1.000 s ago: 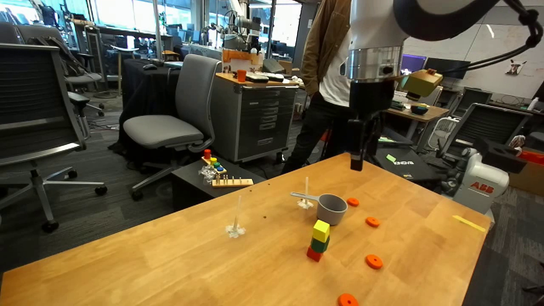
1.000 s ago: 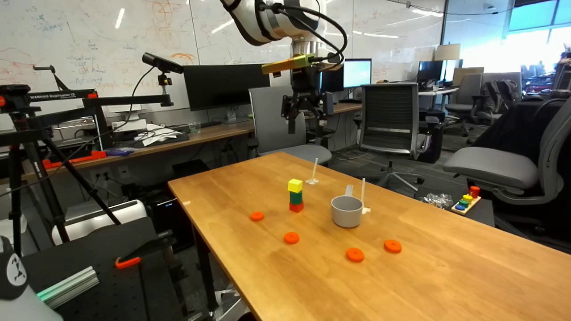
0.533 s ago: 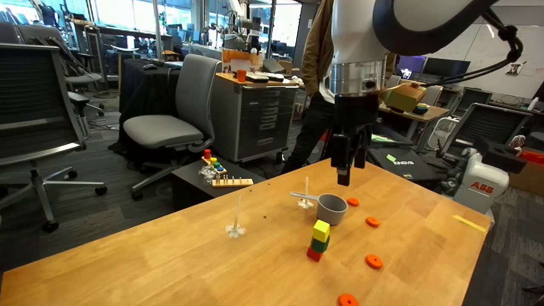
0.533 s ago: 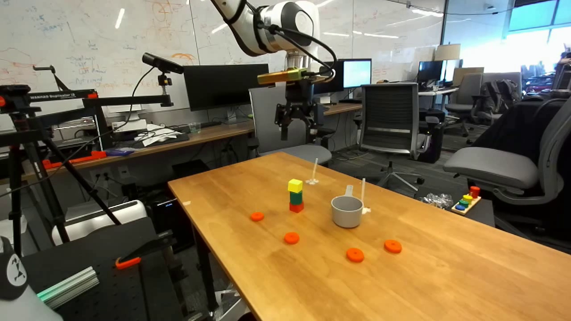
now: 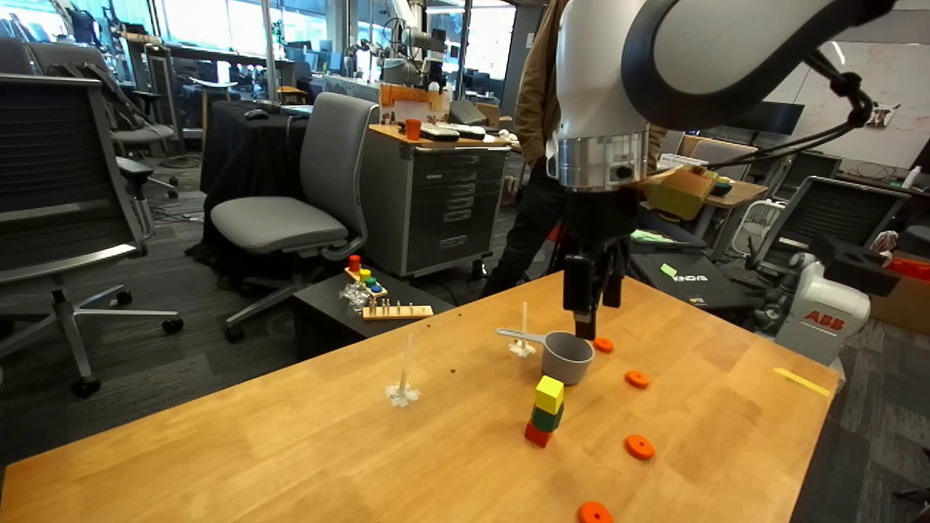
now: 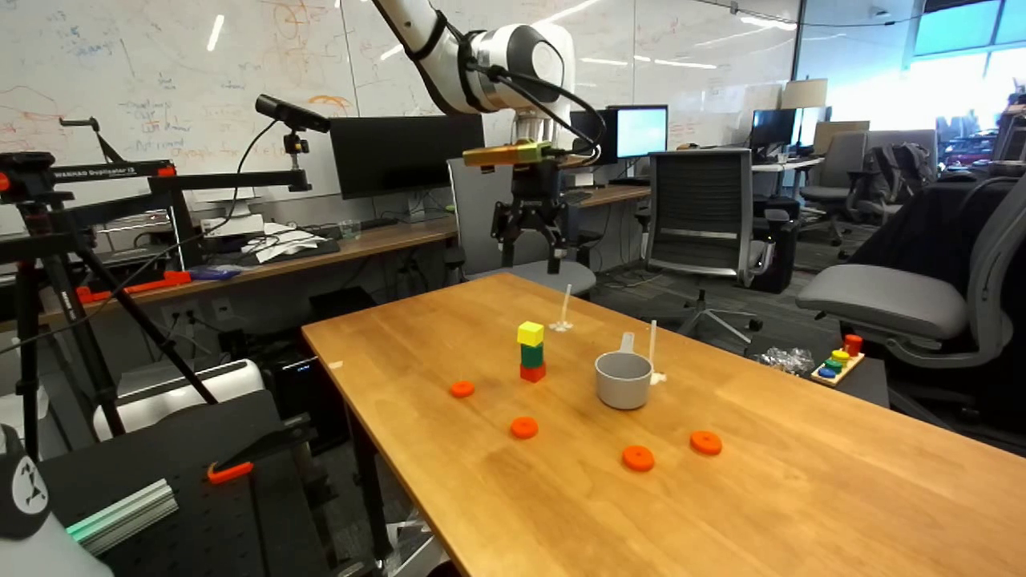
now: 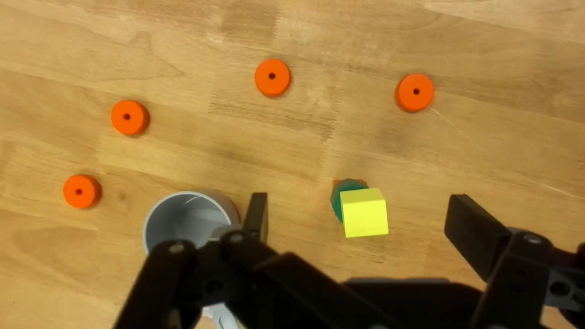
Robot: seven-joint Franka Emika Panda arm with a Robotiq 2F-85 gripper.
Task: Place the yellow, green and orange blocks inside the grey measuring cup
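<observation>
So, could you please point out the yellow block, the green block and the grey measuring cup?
Yellow block (image 7: 364,216), wrist view: top face.
Green block (image 6: 531,356), in an exterior view: side face.
Grey measuring cup (image 6: 623,393), in an exterior view: outer wall.

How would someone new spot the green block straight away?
On the wooden table, find the grey measuring cup. Near it stands a stack of three blocks. The green block is the dark middle one, between the yellow block above and the orange block below.
</observation>
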